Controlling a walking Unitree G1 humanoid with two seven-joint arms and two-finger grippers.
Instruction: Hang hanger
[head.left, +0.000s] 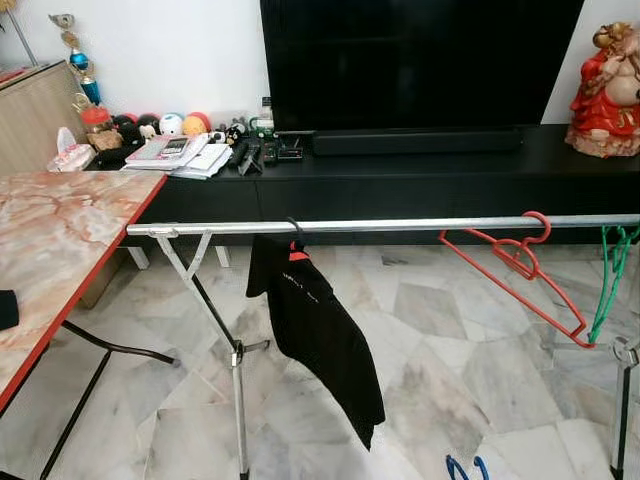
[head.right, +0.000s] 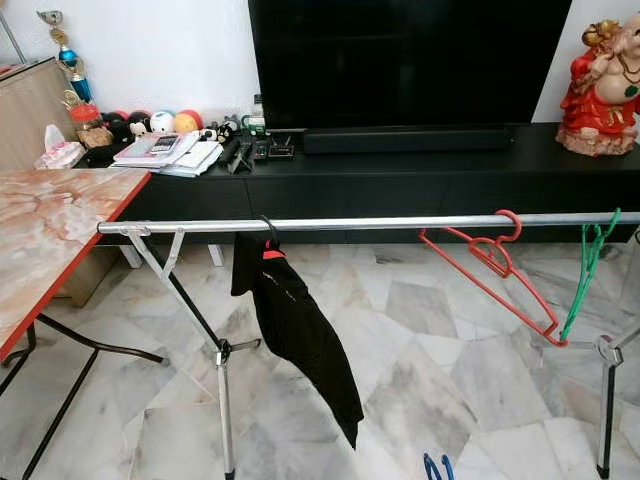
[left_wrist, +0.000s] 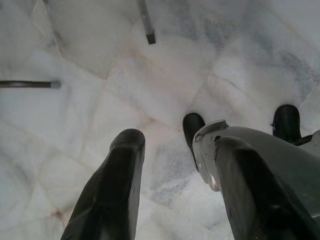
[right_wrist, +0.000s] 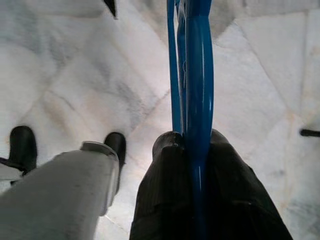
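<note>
Blue hanger (right_wrist: 192, 75) pinched in right claw (right_wrist: 192, 145), hook cut off; left claw (left_wrist: 175, 150) spread.

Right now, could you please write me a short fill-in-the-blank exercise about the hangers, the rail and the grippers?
1. The hanger clamped in the right gripper is ____ in colour.
2. The black shirt hangs from the ____.
3. Beside the red hanger on the rail hangs a ____ one.
4. The left gripper is open and holds ____.

Missing words: blue; rail; green; nothing
</note>
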